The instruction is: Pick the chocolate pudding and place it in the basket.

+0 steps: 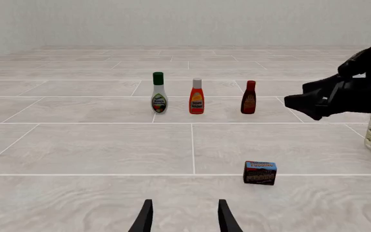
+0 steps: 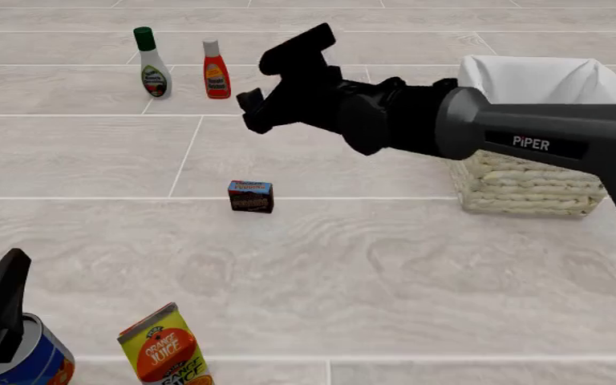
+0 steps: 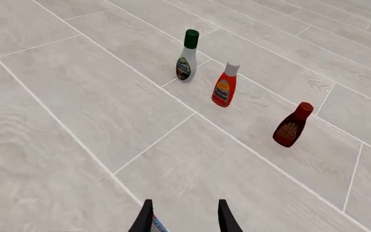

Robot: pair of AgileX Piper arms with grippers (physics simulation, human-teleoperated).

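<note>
The chocolate pudding (image 2: 251,196) is a small dark brown box with a blue and red top band, standing on the tiled surface. In the left wrist view it (image 1: 260,172) stands ahead of my open, empty left gripper (image 1: 185,220), off to one side. My left gripper (image 2: 9,277) is low at the near left. My right gripper (image 2: 254,111) hovers above and beyond the pudding; its wrist view shows it (image 3: 185,220) open and empty, with a sliver of the pudding (image 3: 155,225) by one finger. The wicker basket (image 2: 522,180) with white lining stands at the right.
Three bottles stand in a row at the back: green-capped (image 2: 154,64), orange (image 2: 216,72), and a dark red sauce bottle (image 1: 249,97). An orange juice carton (image 2: 164,349) and a can (image 2: 25,357) are at the near left beside my left gripper.
</note>
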